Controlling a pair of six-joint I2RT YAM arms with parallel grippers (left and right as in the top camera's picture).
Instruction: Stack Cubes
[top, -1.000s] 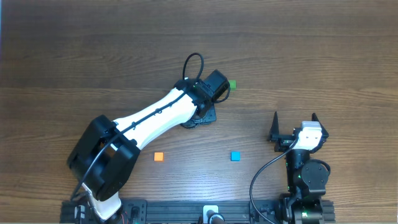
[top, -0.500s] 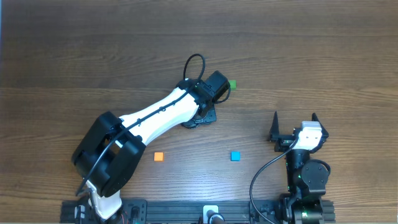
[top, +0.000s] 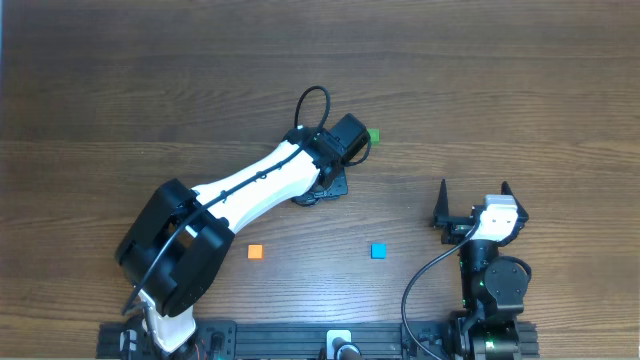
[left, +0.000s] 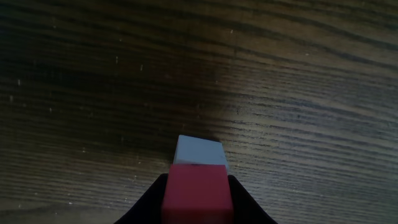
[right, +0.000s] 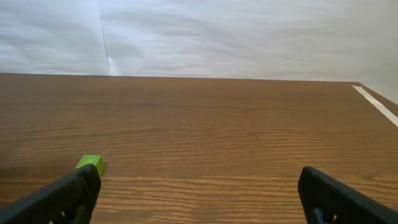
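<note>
Right now the left arm (top: 250, 185), white with black joints, stretches from its base at the near left out to the middle of the brown wood-grain worktop (top: 520, 80). From its wrist we see the left tool (left: 196, 202) closed on a small red cube (left: 196, 186), with its dark fingers (left: 241, 200) pressed against the cube's two sides. Just beyond the red cube lies a pale grey-white cube (left: 199, 151). The two meet edge to edge from that wrist, and we cannot tell whether the red one rests on it or hangs above it.

From above, a small green cube (top: 374, 135) sits just to the right of the left arm's wrist, at about the middle of the worktop. Nearer to the bases lie two more, both on the bare wood: a small orange cube (top: 255, 252) left of centre and a small blue cube (top: 378, 250) right of centre. They are well apart from each other and from the green cube.

The right arm (top: 488, 270) is folded close over its base at the near right. The right tool (right: 199, 180) stands wide open with nothing held. From its wrist we look across the worktop and find the green cube farther out and to the left, well apart from that tool, with a white backdrop (right: 249, 37) behind the far edge.
</note>
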